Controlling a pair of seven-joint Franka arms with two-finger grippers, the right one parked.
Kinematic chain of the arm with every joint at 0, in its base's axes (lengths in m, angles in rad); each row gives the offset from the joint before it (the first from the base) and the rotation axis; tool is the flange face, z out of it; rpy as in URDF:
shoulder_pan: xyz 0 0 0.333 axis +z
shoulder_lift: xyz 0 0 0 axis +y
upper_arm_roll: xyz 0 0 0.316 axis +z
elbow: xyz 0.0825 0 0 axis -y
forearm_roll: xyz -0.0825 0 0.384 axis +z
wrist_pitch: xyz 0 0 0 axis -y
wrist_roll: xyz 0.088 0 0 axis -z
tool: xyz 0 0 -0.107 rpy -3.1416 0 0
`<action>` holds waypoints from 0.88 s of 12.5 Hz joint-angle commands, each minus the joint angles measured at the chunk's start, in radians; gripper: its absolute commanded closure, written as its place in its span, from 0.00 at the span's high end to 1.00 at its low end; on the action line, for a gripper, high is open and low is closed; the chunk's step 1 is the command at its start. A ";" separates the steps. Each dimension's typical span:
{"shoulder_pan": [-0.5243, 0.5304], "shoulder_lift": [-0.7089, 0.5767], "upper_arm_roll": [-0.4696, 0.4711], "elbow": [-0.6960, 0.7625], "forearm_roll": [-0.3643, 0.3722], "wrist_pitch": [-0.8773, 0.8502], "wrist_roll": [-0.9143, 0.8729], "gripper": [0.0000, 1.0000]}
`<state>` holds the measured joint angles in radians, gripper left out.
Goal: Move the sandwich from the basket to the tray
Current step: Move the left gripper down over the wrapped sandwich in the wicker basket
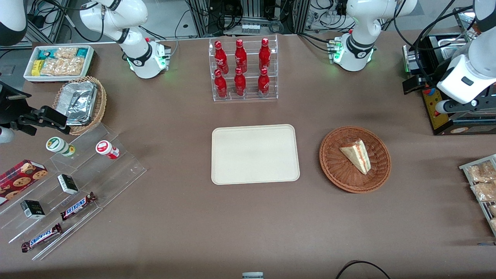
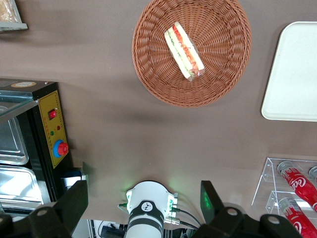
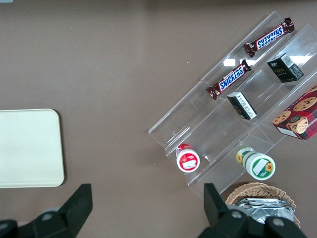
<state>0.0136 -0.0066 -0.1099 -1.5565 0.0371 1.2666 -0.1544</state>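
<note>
The sandwich point(image 1: 356, 155) point(image 2: 184, 51), a pale bread wedge with red and green filling, lies in the reddish-brown woven basket point(image 1: 329, 166) point(image 2: 148, 74). The cream tray point(image 1: 255, 155) point(image 2: 297, 74) lies flat beside the basket, toward the parked arm's end, with nothing on it. My left gripper point(image 1: 415, 84) point(image 2: 143, 203) hangs high over the table toward the working arm's end, farther from the front camera than the basket and well apart from it. Its fingers point(image 2: 210, 201) stand open with nothing between them.
A clear rack of red bottles point(image 1: 243, 69) point(image 2: 292, 183) stands farther from the front camera than the tray. A black control box with a red button point(image 1: 434, 112) point(image 2: 54, 144) sits near the gripper. Bagged snacks point(image 1: 482, 186) lie at the working arm's end; acrylic steps with snacks point(image 1: 77, 182) at the parked arm's.
</note>
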 commanded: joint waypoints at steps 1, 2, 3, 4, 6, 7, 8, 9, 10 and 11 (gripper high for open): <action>-0.007 0.002 0.009 0.016 -0.005 -0.001 0.022 1.00; -0.007 0.004 0.009 0.009 -0.011 0.020 0.024 1.00; -0.012 0.010 0.007 0.004 -0.011 0.030 0.026 1.00; -0.017 0.031 0.004 -0.010 -0.011 0.036 0.026 1.00; -0.020 0.056 -0.001 -0.039 -0.013 0.077 0.026 1.00; -0.020 0.057 -0.008 -0.083 -0.013 0.129 0.026 1.00; -0.020 0.053 -0.011 -0.150 -0.013 0.198 0.026 1.00; -0.020 0.048 -0.013 -0.216 -0.013 0.268 0.026 1.00; -0.030 0.047 -0.013 -0.285 -0.013 0.345 0.024 1.00; -0.040 0.045 -0.013 -0.343 -0.013 0.415 0.022 1.00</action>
<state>-0.0025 0.0707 -0.1304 -1.7813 0.0358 1.5776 -0.1409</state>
